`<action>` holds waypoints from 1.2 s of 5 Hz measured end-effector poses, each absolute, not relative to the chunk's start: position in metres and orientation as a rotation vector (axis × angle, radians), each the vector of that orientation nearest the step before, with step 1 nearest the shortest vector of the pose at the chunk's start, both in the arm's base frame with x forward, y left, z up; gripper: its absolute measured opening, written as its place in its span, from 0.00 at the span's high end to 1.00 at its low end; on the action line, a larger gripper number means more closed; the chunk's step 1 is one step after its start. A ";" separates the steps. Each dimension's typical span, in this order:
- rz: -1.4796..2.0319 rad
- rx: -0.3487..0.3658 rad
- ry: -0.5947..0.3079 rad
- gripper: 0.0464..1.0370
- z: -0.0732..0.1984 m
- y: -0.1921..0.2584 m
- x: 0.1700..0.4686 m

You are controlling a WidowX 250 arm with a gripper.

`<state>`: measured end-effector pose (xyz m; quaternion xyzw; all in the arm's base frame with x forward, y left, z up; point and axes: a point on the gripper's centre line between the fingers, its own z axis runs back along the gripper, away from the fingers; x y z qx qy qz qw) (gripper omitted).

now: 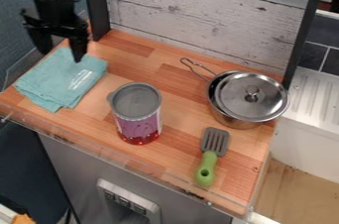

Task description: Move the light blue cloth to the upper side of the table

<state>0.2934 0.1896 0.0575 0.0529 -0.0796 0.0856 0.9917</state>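
The claw (62, 55) hangs spread at the cloth's (63, 79) far edge, on the bench's (173, 141) left. Rightward stand a lidded can (137, 114), then a pan (228, 116) with a lid (242, 94); a spatula (209, 158) lies nearer.

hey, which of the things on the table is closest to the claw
The cloth, its far edge by the claw; the can, pot and spatula sit farther off.
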 end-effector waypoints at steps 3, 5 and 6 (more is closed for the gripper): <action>0.168 0.066 -0.060 0.04 0.007 0.220 0.272; 0.145 0.112 0.001 0.04 0.004 0.196 0.289; 0.108 0.064 0.013 0.04 0.004 0.158 0.309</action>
